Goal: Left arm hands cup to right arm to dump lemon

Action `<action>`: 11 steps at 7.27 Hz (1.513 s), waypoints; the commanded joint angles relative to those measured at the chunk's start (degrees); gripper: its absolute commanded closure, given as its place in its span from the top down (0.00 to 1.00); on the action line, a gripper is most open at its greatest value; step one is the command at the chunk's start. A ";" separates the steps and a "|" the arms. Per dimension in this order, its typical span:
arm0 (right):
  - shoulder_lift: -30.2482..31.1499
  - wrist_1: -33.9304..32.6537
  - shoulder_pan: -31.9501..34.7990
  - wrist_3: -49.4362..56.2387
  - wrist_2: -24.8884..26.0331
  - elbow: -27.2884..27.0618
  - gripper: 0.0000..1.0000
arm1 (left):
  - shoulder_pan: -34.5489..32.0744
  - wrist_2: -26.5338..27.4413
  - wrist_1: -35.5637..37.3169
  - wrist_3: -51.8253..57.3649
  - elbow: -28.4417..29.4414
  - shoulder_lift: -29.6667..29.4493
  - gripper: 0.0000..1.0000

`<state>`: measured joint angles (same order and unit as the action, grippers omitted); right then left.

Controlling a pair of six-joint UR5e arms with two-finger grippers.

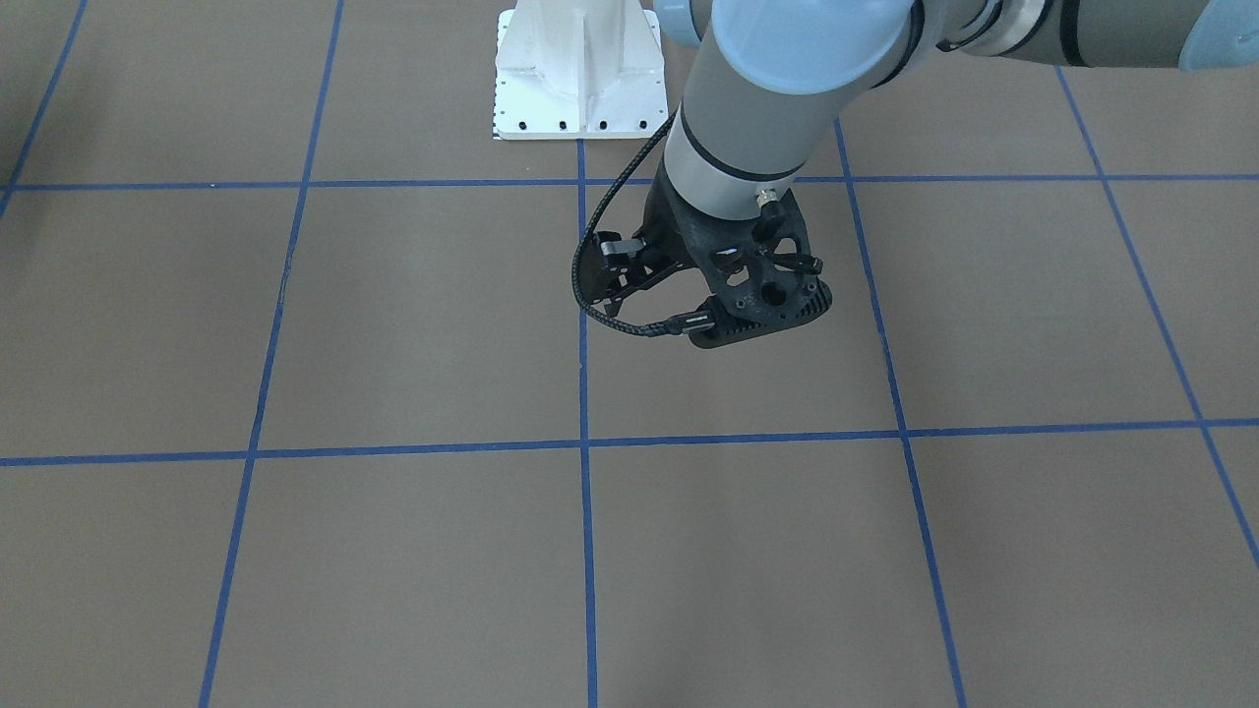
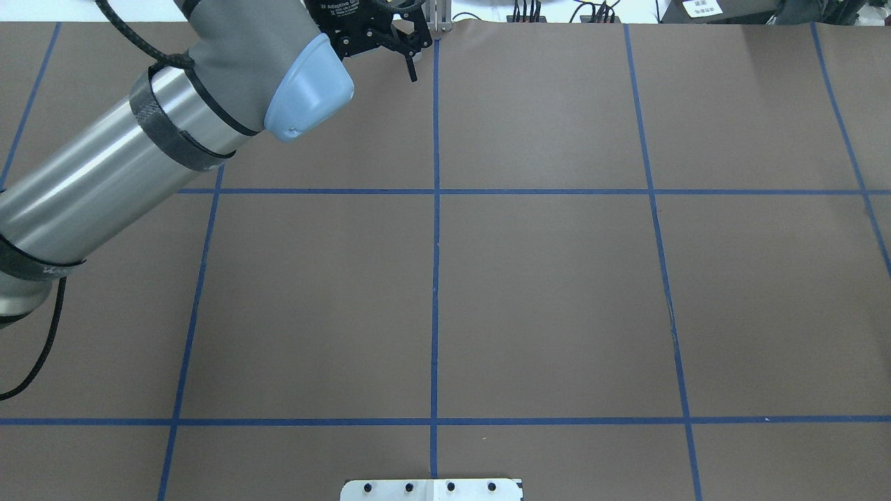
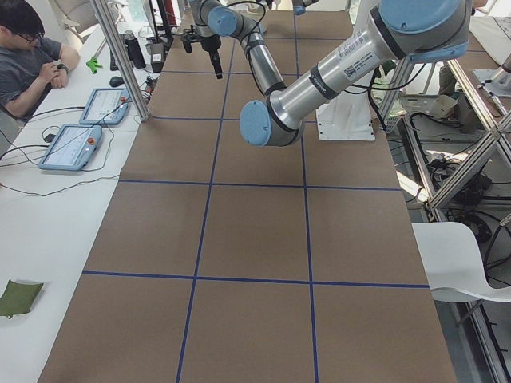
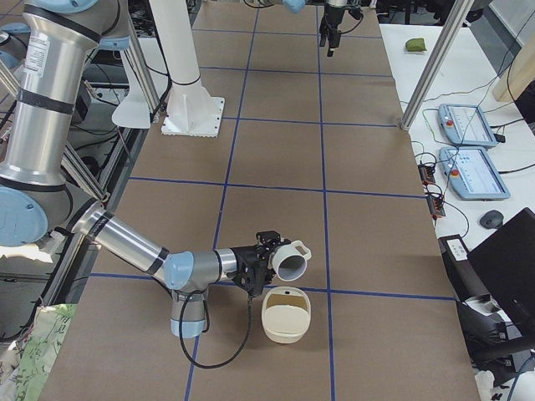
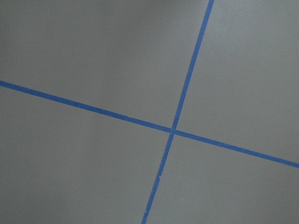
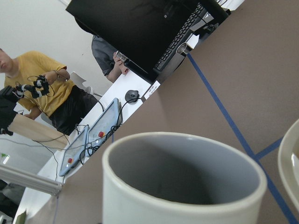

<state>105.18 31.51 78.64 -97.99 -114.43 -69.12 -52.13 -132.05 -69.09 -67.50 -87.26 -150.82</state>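
Note:
The cream-white cup (image 4: 288, 261) lies tilted on its side at the tip of my right arm, its mouth over a cream bowl (image 4: 287, 315). The right gripper (image 4: 261, 257) is shut on it. The right wrist view shows the cup's rim (image 6: 140, 196) close up, with a grey, empty inside. The lemon shows in no view. My left gripper (image 2: 390, 49) is open and empty at the table's far side, above a crossing of blue tape lines (image 5: 172, 131). It also shows in the front-facing view (image 1: 679, 295).
The white robot base (image 1: 580, 69) stands at the table's near middle. Two tablets (image 4: 468, 146) lie on the white side table, where operators sit (image 3: 32, 48). The bowl's edge (image 6: 292, 163) is right beside the cup. A blue tape grid covers the brown table.

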 commanded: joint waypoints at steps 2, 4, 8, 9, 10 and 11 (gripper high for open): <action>-2.52 0.91 1.86 -20.51 0.09 1.78 0.00 | -0.17 0.75 1.24 0.00 -0.54 0.00 1.00; -4.37 3.20 3.44 -32.56 0.09 5.38 0.00 | -0.43 0.75 1.24 0.09 -0.54 -0.09 1.00; -5.78 5.32 6.17 -51.03 0.44 6.36 0.00 | -0.34 0.83 2.03 0.09 -0.54 -0.18 1.00; -5.87 5.23 7.39 -54.72 0.53 6.36 0.00 | -0.34 0.83 2.03 0.09 -0.54 -0.18 1.00; -5.95 5.32 8.10 -59.63 0.44 6.36 0.00 | -0.34 0.83 2.03 0.09 -0.54 -0.18 1.00; -5.95 5.32 8.37 -62.99 0.35 6.36 0.00 | -0.26 0.83 2.03 0.09 -0.45 -0.18 1.00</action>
<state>99.29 36.80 86.37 -155.97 -114.00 -62.76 -52.45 -131.22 -67.06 -67.41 -87.79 -150.99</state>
